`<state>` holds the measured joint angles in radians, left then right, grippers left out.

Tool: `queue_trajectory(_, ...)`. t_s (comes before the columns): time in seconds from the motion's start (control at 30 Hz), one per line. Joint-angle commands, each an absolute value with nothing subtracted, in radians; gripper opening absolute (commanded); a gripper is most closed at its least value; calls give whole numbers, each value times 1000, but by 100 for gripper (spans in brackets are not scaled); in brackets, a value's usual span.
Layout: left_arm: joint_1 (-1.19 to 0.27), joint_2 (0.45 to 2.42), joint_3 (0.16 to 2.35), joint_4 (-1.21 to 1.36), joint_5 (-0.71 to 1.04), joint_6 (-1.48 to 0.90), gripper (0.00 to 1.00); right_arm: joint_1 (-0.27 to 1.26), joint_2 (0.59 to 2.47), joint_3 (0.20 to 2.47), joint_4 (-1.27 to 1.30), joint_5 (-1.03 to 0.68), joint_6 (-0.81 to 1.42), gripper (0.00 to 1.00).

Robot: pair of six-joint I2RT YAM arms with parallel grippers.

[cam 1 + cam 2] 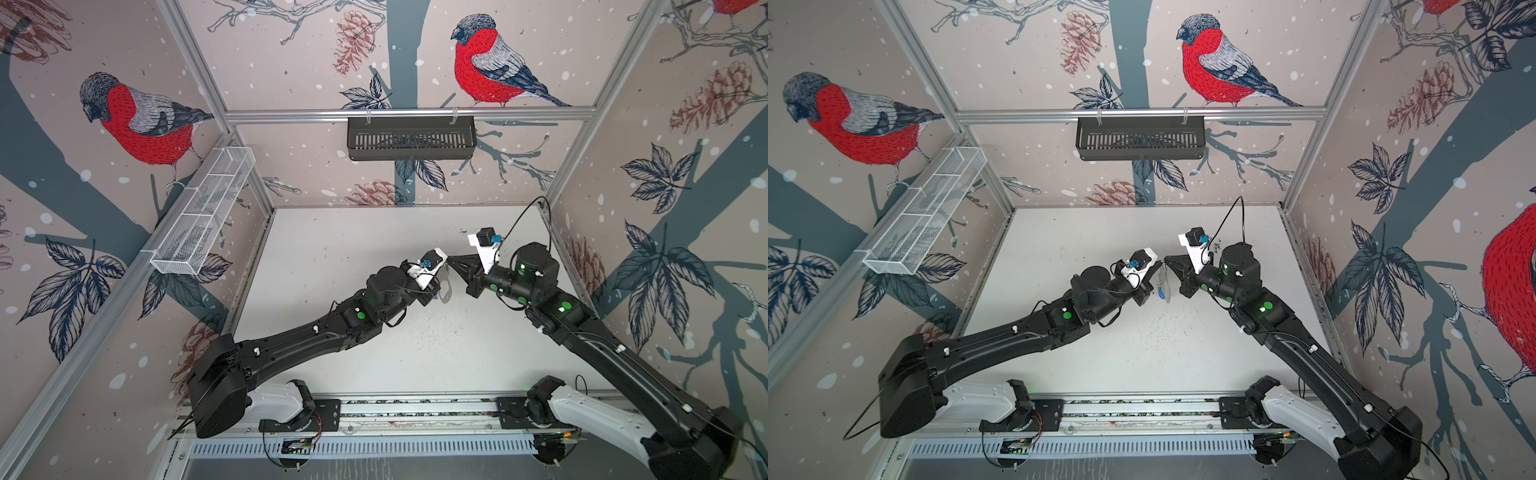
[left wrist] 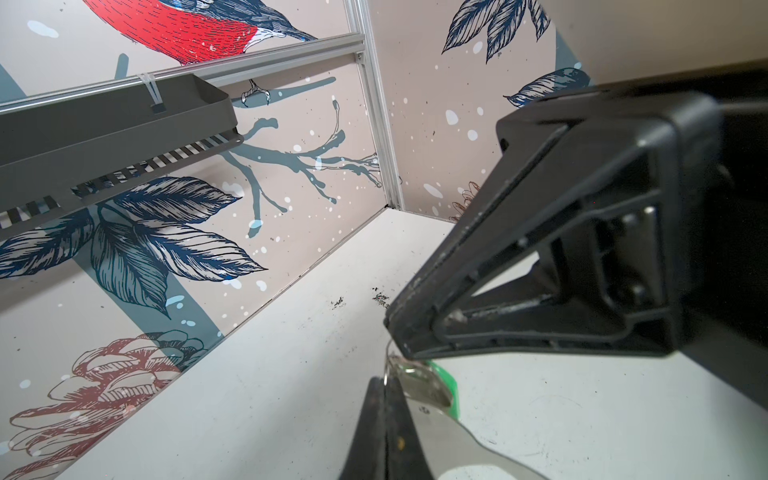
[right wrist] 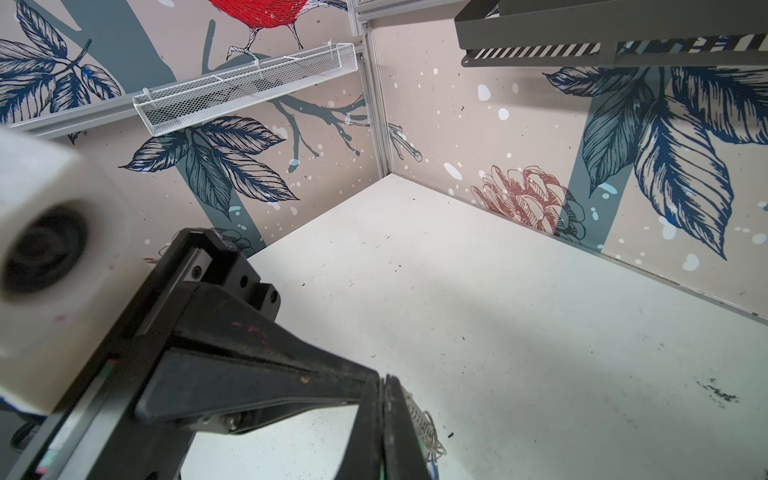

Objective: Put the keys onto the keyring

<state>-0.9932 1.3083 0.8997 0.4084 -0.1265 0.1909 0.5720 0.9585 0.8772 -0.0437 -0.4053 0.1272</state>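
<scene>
Arms (image 1: 291, 345), possibly gritty white tabletop (image 1: 353, 249), bird-print walls (image 1: 291, 62)

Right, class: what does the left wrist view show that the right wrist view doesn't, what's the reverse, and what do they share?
Left wrist only: a green plastic tag at the jaws' tips. Right wrist only: the white wire mesh basket and a white plastic camera housing with a round lens. Both: the dark grey slotted metal wall shelf, the white tabletop, and both arms' black jaws, shut, tips close together.

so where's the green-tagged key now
In the left wrist view the green-tagged key hangs mid-air between the left end effector and the right end effector.
</scene>
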Motion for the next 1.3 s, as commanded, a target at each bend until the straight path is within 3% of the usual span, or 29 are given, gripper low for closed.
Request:
queue_trajectory(0.0,-1000,1303,897,452,-115,197,0,571,959,889,-9,-390,112,0)
queue_trajectory(1.27,-1005,1295,886,449,-103,197,0,566,971,892,-5,-376,127,0)
